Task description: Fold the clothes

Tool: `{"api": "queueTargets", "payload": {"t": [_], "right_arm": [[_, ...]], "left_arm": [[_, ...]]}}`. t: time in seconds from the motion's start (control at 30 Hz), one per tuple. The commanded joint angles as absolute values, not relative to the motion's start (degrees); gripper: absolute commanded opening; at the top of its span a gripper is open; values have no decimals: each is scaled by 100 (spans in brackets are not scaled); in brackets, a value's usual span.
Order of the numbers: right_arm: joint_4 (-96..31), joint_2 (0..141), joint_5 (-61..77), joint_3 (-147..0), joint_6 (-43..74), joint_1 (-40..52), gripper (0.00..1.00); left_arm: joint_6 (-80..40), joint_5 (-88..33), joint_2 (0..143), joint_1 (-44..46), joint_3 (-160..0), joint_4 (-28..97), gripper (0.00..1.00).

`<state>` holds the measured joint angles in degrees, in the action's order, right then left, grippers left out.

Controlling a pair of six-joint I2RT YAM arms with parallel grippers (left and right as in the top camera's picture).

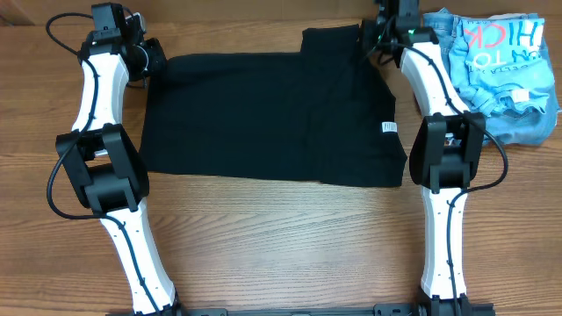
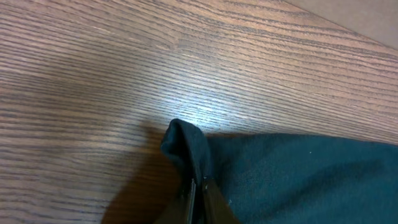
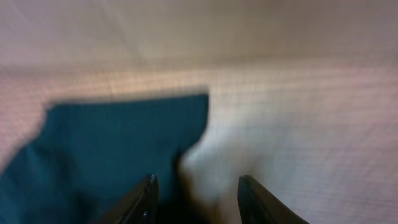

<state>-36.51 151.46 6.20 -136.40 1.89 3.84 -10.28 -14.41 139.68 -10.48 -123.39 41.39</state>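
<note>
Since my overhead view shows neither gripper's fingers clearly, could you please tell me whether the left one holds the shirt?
Observer: Yes, the left wrist view shows the left gripper shut on a bunched corner of the black T-shirt.
Operator: Thank you; and the right one?
Observer: The right gripper stands open, clamping nothing, though that view is blurred.
Operator: Where is the cloth there?
Observer: A shirt corner lies on the table just ahead of the fingers.

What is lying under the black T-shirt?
Only the wooden table shows around the black T-shirt; whatever lies beneath the fabric is covered and cannot be seen.
</note>
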Motion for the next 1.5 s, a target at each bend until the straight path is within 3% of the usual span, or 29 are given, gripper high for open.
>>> {"api": "queueTargets", "payload": {"t": [0.0, 0.47, 0.5, 0.53, 0.57, 0.6, 0.83, 0.93, 1.2, 1.47], "right_arm": [[-3763, 15244, 698, -13725, 148, 508, 45], [-2954, 15893, 757, -13723, -329, 530, 46], [-2904, 15891, 755, -13723, -327, 530, 40], [-2869, 15887, 757, -13760, -325, 530, 20], [-2877, 15880, 757, -13841, -325, 530, 9], [-2891, 15880, 757, -13933, -325, 530, 4], [-3133, 15581, 757, -14339, -325, 528, 4], [-3741, 15264, 757, -14339, -322, 528, 4], [-4574, 14700, 762, -14341, -325, 528, 4], [-6027, 14151, 786, -14341, -327, 530, 4]], "left_arm": [[-917, -1485, 13970, -1009, -12512, 4178, 5], [-895, -1446, 13970, -1009, -12510, 4217, 7], [-895, -1446, 13970, -1009, -12510, 4219, 7], [-897, -1446, 13970, -1009, -12510, 4222, 7], [-895, -1446, 13970, -1009, -12510, 4219, 7], [-895, -1446, 13970, -1009, -12510, 4219, 7], [-895, -1446, 13970, -1009, -12510, 4228, 8], [-897, -1496, 13970, -1009, -12512, 4407, 4], [-897, -1507, 13563, -1011, -12936, 5516, 4], [-823, -1507, 13131, -1009, -12960, 5817, 4]]}}
